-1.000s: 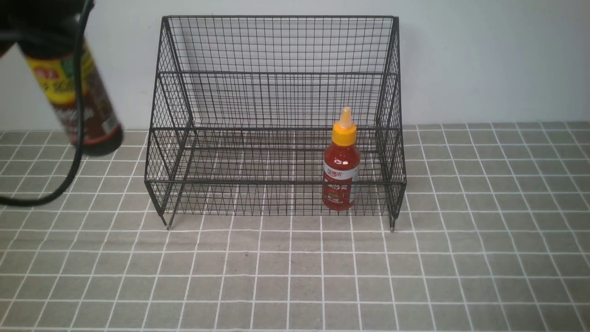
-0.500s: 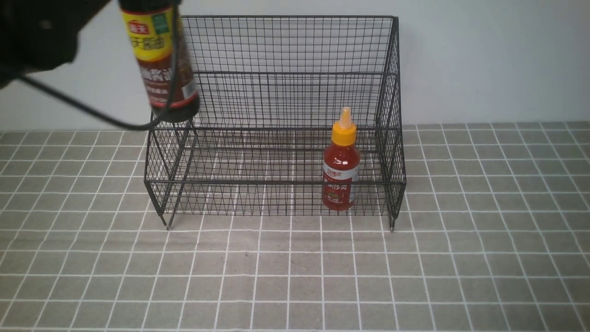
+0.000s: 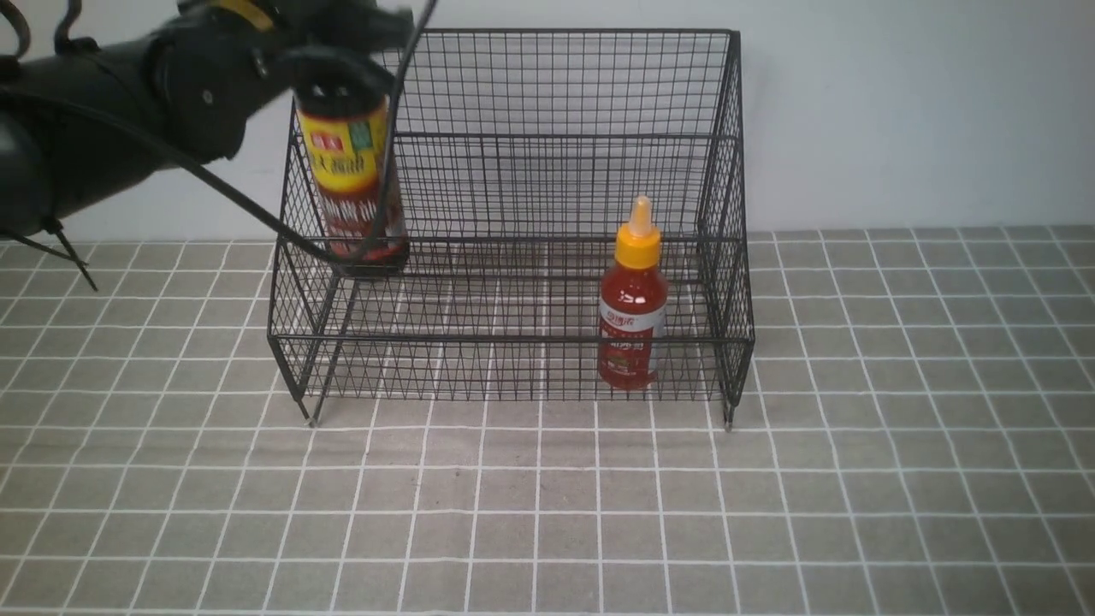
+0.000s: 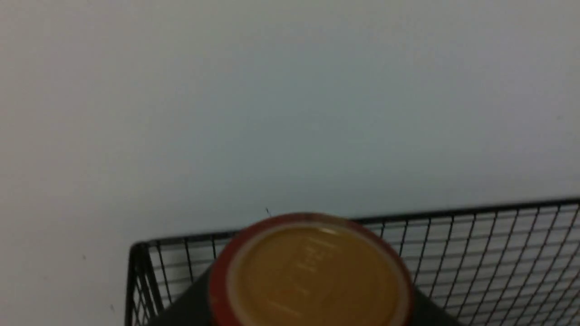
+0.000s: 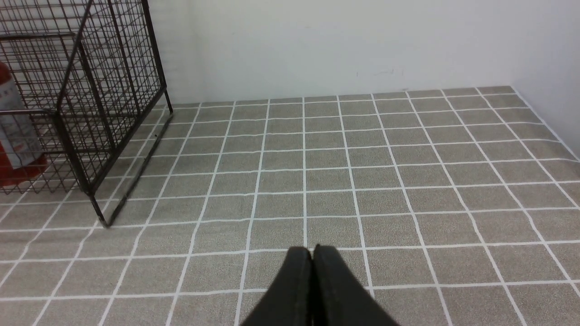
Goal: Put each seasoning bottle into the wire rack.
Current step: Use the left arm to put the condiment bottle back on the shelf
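The tall dark soy-sauce bottle with yellow-and-red label has swung right and down since the earlier frame, into the left end of the large black wire-mesh rack. It hangs under the left gripper, clamped at its top; whether its base touches a tier is unclear. Only the left wrist view shows its brown cap; only the right wrist view shows the right gripper, closed. Two bottles, one rack: the small red sauce bottle stands at the rack's right.

Black rack, red bottle
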Tool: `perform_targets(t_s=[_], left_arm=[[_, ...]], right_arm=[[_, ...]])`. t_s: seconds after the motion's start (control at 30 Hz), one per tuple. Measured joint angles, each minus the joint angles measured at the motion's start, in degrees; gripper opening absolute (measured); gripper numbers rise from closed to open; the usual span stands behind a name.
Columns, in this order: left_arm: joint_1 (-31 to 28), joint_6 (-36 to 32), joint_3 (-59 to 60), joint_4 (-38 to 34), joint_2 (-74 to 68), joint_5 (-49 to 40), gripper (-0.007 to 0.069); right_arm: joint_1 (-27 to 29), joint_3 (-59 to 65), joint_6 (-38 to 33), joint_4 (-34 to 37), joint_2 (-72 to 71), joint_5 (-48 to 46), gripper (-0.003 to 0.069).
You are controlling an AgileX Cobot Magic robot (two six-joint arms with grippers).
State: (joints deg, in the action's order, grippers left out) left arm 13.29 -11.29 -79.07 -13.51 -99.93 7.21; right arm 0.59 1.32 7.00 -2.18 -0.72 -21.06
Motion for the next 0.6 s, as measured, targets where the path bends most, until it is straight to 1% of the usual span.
perform_targets(t_s=[0.13,0.37,0.47,0.6], left_arm=[[0.0,0.0,0.1,0.2,0.0,-5.0,0.0256],[0.0,0.0,0.1,0.5,-1.6,-10.9,0.0256],[0.0,-0.1,-0.3,0.6,-1.7,-11.1,0.0259],[0.0,-0.1,-0.6,0.7,-1.2,-11.2,0.0309]], right_arm=[[0.0,0.0,0.0,0.0,0.0,0.0,-0.0014],[0.0,0.0,0.0,0.0,0.0,0.0,-0.0014],[0.0,0.0,0.0,0.0,0.0,0.0,-0.0014],[0.0,0.0,0.0,0.0,0.0,0.0,-0.0014]])
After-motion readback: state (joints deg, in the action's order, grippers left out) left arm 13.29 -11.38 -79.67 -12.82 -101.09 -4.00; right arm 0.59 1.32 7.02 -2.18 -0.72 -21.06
